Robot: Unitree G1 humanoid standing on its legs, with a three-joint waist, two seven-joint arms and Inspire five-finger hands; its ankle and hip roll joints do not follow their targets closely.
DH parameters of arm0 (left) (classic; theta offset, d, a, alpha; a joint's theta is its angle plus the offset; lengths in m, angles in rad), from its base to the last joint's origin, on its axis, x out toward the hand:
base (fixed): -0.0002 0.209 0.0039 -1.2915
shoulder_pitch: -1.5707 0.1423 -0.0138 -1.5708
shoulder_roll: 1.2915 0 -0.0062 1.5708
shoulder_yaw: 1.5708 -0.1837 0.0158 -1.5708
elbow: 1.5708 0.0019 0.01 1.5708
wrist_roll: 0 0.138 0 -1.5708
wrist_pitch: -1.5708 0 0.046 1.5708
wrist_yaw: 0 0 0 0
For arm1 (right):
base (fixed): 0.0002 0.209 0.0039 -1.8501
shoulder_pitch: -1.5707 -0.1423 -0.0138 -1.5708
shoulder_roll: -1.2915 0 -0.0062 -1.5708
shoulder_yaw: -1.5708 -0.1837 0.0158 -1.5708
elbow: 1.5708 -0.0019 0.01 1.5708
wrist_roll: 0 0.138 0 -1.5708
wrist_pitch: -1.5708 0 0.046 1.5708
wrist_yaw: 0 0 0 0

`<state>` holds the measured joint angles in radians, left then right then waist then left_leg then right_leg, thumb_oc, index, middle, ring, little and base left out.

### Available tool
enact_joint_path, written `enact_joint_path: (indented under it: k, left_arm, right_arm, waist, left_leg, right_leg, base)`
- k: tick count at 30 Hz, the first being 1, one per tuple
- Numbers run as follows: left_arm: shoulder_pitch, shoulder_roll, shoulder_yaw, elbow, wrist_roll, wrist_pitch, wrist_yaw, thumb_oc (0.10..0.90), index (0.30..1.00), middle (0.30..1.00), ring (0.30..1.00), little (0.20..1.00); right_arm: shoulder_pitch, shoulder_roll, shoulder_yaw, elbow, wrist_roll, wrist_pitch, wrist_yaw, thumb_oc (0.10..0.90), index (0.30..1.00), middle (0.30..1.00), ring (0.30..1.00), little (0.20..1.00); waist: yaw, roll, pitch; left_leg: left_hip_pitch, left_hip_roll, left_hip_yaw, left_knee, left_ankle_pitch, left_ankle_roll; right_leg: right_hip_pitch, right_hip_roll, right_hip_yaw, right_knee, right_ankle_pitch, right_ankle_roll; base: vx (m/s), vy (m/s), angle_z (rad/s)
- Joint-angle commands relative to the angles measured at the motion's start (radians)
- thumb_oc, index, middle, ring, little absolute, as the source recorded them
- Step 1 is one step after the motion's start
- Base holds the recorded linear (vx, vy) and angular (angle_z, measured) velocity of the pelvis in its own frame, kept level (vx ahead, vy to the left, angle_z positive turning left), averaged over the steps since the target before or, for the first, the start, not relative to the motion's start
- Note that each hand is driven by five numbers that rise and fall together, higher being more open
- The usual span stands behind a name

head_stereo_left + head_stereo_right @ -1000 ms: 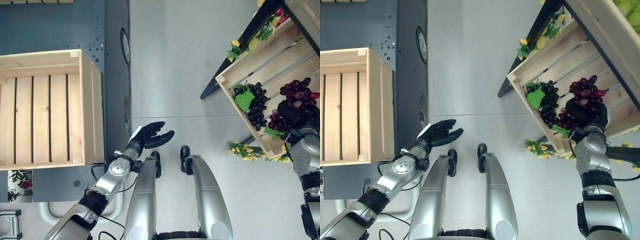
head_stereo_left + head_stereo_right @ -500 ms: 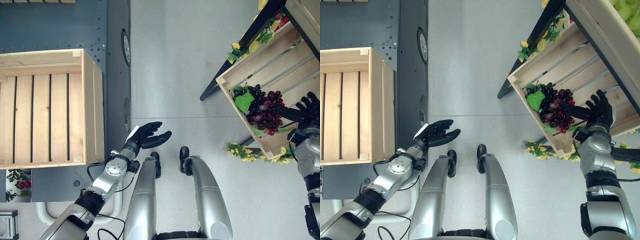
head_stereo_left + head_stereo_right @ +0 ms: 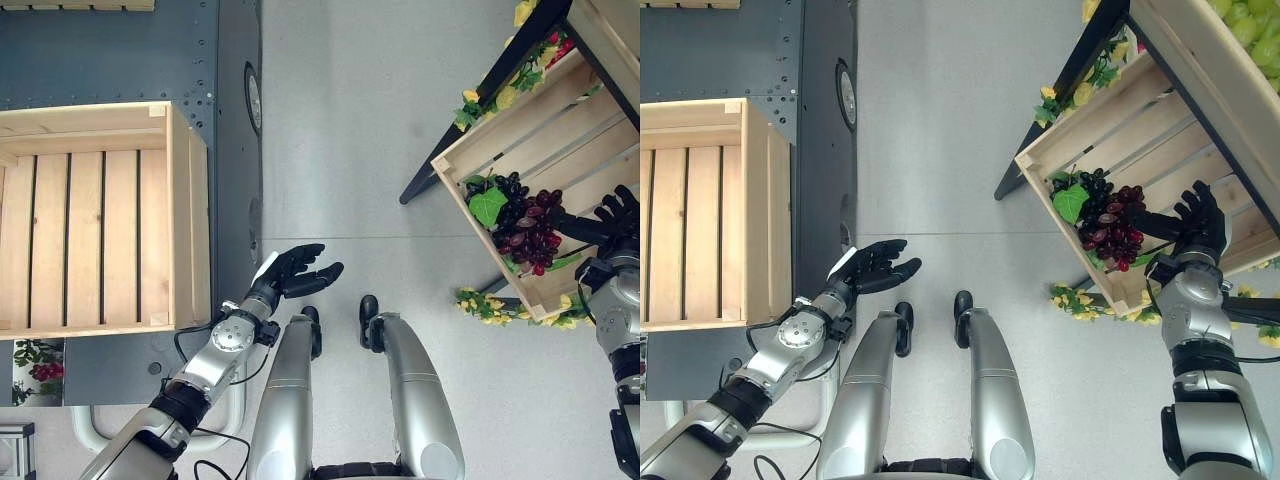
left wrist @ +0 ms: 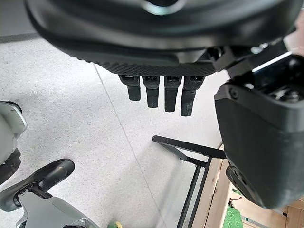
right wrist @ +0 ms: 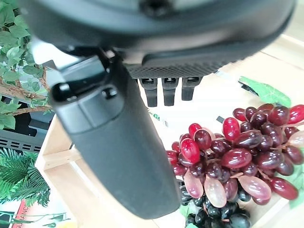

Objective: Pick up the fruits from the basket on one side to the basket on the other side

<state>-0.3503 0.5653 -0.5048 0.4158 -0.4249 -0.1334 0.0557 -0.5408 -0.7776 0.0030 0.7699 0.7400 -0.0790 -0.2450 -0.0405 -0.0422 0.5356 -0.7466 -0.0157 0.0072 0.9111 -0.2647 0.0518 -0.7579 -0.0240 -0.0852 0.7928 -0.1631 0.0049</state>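
Bright, even overhead light, soft shadows on the floor [image 3: 350,150], close hands blurred in wrist views

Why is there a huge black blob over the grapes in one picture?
In the right wrist view the blob is the right hand's own thumb, very near the camera, so it looks huge; the red grapes past it look crisp. In the left eye view that hand looks small.

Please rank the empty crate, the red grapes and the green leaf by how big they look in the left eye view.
1. Empty crate, by far the largest.
2. Red grapes.
3. Green leaf, the smallest; grapes overlap its edge.
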Motion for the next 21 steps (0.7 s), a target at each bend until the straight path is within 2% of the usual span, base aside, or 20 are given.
enact_joint_path:
  k: [1,5,8,9,10,11,14,21]
  left_arm:
    - [0.025,-0.036,-0.017,-0.065,0.021,-0.064,0.011,0.8,0.9,0.9,0.9,0.9]
    - [0.017,-0.081,-0.026,0.032,0.043,-0.057,0.018,0.8,0.9,0.9,0.9,0.9]
    - [0.02,-0.139,-0.024,0.171,0.055,-0.08,0.033,0.8,0.9,0.9,0.9,0.9]
    - [0.014,-0.181,-0.002,0.275,0.083,-0.076,0.034,0.8,0.9,0.9,0.9,0.9]
    - [0.014,-0.181,-0.002,0.276,0.083,-0.076,0.034,0.8,0.9,0.9,0.9,0.9]
    - [0.006,-0.205,0.005,0.33,0.111,-0.054,0.044,0.8,0.9,0.9,0.9,0.9]
    - [0.005,-0.229,0.011,0.408,0.172,-0.041,0.056,0.8,0.9,0.9,0.9,0.9]
    - [0.048,-0.278,0.0,0.591,0.238,-0.025,0.077,0.8,0.9,0.9,0.9,0.9]
  right_arm:
    - [-0.033,-0.125,-0.06,-0.024,-0.053,-0.121,0.023,0.8,0.9,0.9,0.9,0.9]
    - [-0.001,-0.054,-0.028,-0.063,-0.135,-0.154,0.023,0.8,0.9,0.9,0.9,0.9]
    - [0.039,0.03,0.024,-0.08,-0.189,-0.184,0.032,0.8,0.9,0.9,0.9,0.9]
    - [0.059,0.088,0.057,-0.086,-0.214,-0.188,0.056,0.8,0.9,0.9,0.9,0.9]
    - [0.059,0.088,0.057,-0.086,-0.214,-0.188,0.055,0.8,0.9,0.9,0.9,0.9]
    - [0.069,0.123,0.08,-0.087,-0.221,-0.193,0.068,0.8,0.9,0.9,0.9,0.9]
    - [0.09,0.165,0.099,-0.089,-0.227,-0.204,0.09,0.8,0.9,0.9,0.9,0.9]
    - [0.186,0.289,0.151,-0.007,-0.204,-0.226,0.226,0.8,0.9,0.9,0.9,0.9]
  waist:
    - [-0.001,-0.006,-0.03]
    - [-0.008,-0.001,-0.043]
    - [-0.017,-0.001,-0.056]
    - [-0.022,-0.005,-0.065]
    - [-0.022,-0.005,-0.067]
    - [-0.025,-0.009,-0.078]
    - [-0.029,-0.014,-0.093]
    - [-0.028,-0.021,-0.2]
  left_leg:
    - [0.134,-0.007,0.101,-0.035,-0.104,0.023]
    - [0.174,-0.005,0.105,-0.059,-0.102,0.022]
    - [0.229,-0.002,0.109,-0.097,-0.096,0.021]
    - [0.275,-0.002,0.111,-0.135,-0.09,0.02]
    - [0.272,-0.002,0.111,-0.136,-0.088,0.02]
    - [0.295,0.0,0.112,-0.159,-0.084,0.02]
    - [0.339,-0.002,0.112,-0.202,-0.071,0.018]
    - [0.54,0.0,0.108,-0.4,-0.02,0.013]
  right_leg:
    - [0.156,0.023,-0.013,0.006,-0.047,-0.026]
    - [0.199,0.02,-0.009,-0.027,-0.046,-0.028]
    - [0.255,0.018,-0.005,-0.069,-0.041,-0.029]
    - [0.301,0.018,0.004,-0.108,-0.038,-0.028]
    - [0.298,0.018,0.004,-0.108,-0.036,-0.028]
    - [0.322,0.016,0.007,-0.131,-0.034,-0.028]
    - [0.367,0.013,0.014,-0.171,-0.027,-0.025]
    - [0.565,0.002,0.027,-0.348,-0.006,-0.01]
  base:
    - [0.02,0.039,0.01]
    - [0.02,0.054,0.01]
    - [0.04,0.058,0.03]
    - [0.03,0.043,0.01]
    - [0.04,0.042,-0.03]
    - [0.0,0.0,0.0]
    - [0.04,0.021,-0.01]
    - [0.11,0.024,0.0]
